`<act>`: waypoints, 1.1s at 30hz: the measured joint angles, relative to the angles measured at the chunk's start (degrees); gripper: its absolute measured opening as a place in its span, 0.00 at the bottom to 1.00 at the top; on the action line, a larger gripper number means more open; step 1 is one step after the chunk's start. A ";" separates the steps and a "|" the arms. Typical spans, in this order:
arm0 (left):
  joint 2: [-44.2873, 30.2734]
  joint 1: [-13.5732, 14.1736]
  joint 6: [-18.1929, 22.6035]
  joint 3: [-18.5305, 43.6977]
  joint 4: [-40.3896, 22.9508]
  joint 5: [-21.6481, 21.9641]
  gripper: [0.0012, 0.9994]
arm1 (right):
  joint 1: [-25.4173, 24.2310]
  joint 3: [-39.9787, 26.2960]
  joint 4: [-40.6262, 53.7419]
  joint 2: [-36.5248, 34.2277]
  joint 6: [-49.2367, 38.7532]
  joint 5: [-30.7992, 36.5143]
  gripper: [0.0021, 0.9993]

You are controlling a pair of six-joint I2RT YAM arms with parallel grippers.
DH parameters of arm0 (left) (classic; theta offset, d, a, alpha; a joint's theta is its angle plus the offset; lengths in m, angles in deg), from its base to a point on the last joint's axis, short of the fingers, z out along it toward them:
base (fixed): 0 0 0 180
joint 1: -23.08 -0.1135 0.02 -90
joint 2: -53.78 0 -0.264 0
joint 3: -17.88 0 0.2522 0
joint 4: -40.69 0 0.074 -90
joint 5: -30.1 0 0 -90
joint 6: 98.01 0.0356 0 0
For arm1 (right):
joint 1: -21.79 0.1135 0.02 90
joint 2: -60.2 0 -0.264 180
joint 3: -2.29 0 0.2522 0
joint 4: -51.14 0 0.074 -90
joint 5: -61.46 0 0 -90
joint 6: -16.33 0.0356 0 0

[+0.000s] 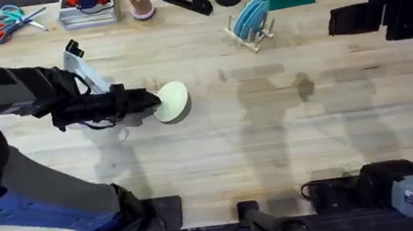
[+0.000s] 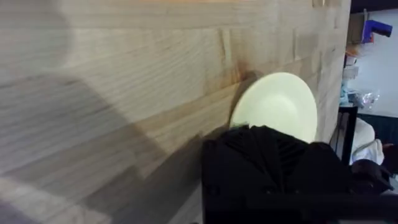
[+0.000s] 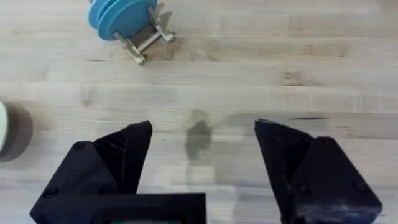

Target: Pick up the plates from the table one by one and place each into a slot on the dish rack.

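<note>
Left tool [image 1: 151, 102] grips a round, pale cream-yellow plate [image 1: 172, 102]; right tool [image 3: 202, 162] gapes empty.

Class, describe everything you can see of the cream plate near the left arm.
The cream plate is small, round, pale yellow-cream and smooth, with a shallow well and raised rim. It is tilted up on edge above the wooden table, held at one edge by the left claw. Nothing else touches it; the dish rack stands far off.

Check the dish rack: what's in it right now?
The dish rack holds light blue plates standing on edge between its pegs; the right wrist view shows at least two. They overlap, so the exact count and any free slots behind them are covered.
</note>
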 joint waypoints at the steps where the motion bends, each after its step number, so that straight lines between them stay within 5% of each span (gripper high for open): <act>1: 0.01 0.00 -0.01 0.00 -0.04 0.00 0.04 | 0.07 0.00 -0.01 0.00 0.11 -0.57 1.00; 14: 0.01 0.00 -0.02 0.00 -0.17 0.00 0.04 | 13.33 -0.12 -2.02 -0.98 13.98 -4.94 0.99; 33: 0.02 0.00 -0.26 0.00 -0.17 0.00 0.04 | 32.64 -0.20 -17.49 -22.20 39.91 -5.57 0.99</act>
